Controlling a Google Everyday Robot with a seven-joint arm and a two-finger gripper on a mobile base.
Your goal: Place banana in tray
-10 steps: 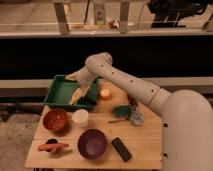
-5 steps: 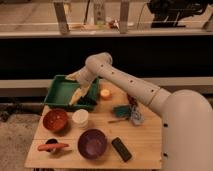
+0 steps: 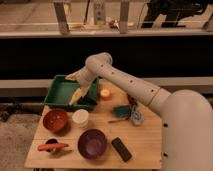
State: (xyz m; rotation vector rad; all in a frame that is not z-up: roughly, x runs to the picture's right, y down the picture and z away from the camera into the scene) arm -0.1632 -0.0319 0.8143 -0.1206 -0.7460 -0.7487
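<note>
The dark green tray [image 3: 57, 92] sits at the back left of the wooden table. A pale yellow finger of my gripper lies slanted over the tray's right half, its lower end towards the tray floor. My gripper [image 3: 84, 88] is above the tray's right side, with the arm reaching in from the right. Whether a banana rests on the tray floor or hangs from the gripper cannot be told.
An orange bowl [image 3: 55, 120], a white cup [image 3: 80, 118], a purple bowl [image 3: 92, 143], an orange-red stick [image 3: 52, 146] and a black block [image 3: 122, 149] stand in front of the tray. A small orange cup [image 3: 105, 94] and a green item [image 3: 122, 111] lie to its right.
</note>
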